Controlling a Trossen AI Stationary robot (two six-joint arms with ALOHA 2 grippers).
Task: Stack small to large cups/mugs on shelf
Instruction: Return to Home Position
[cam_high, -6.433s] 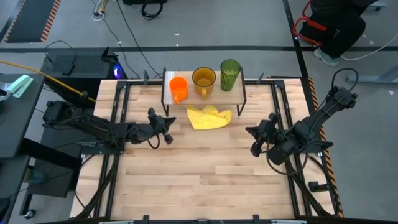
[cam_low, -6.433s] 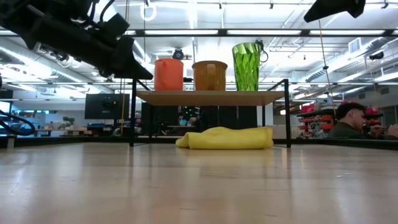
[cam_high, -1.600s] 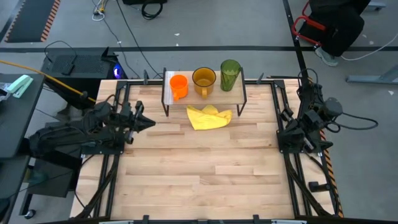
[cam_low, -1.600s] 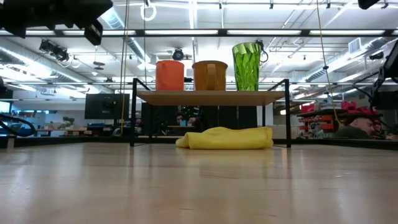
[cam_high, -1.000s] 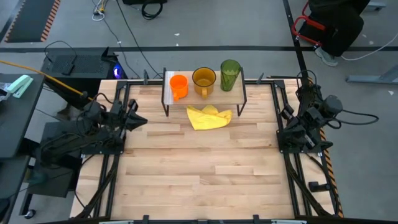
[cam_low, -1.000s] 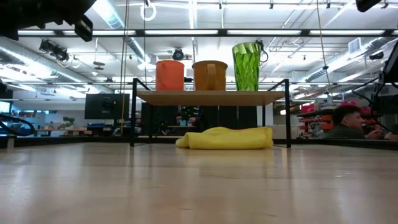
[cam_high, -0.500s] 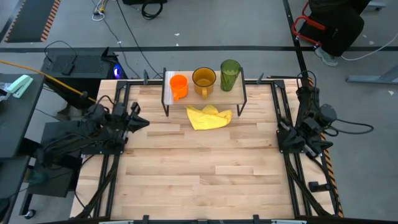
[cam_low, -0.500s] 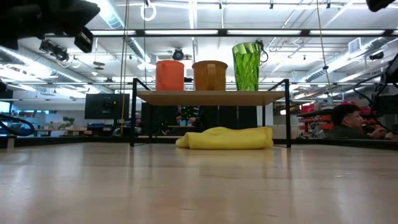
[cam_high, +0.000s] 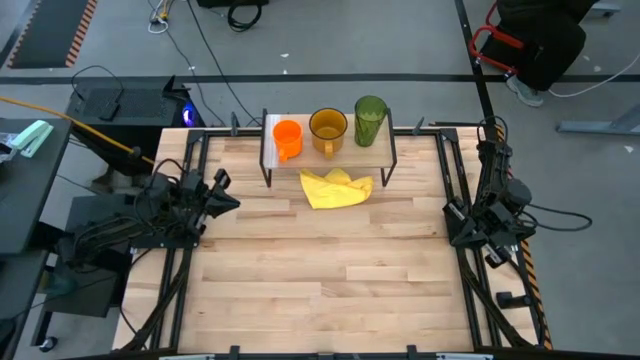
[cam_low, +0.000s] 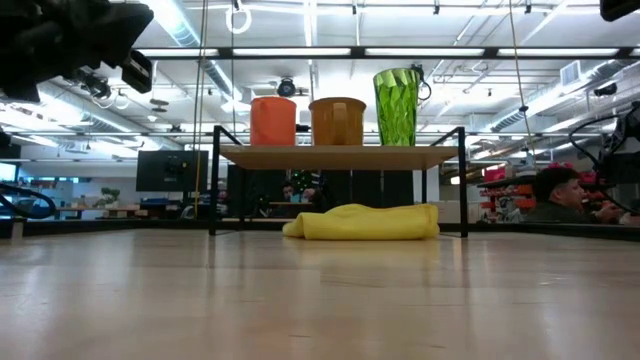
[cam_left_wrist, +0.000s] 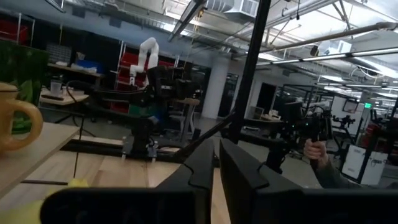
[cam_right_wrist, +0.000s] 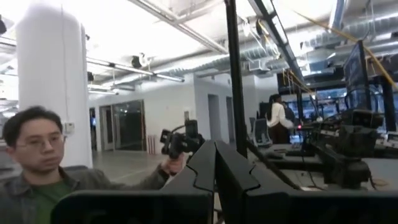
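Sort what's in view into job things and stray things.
Job:
- orange mug
- yellow mug
- green tumbler
- shelf, which holds all three

Lying about:
- yellow cloth, on the table beneath the shelf's front

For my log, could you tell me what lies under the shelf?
A crumpled yellow cloth lies partly under the shelf, by its front legs; anything beneath it is hidden.
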